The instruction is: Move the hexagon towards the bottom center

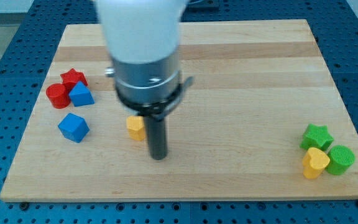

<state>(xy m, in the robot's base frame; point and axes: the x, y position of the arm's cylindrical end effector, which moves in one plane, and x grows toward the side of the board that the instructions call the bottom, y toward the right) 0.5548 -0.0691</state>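
A small yellow block (135, 127), which may be the hexagon, lies left of the board's middle, partly hidden by the rod. My tip (159, 156) rests on the board just right of and slightly below this yellow block, close to it or touching it. The arm's white and silver body hides the board above the rod.
At the view's left are a red star (73, 78), a red cylinder (58, 95), a blue triangular block (81, 94) and a blue cube (73, 127). At the lower right are a green star (316, 136), a yellow heart (315, 163) and a green cylinder (340, 159). The wooden board (241, 74) lies on a blue perforated table.
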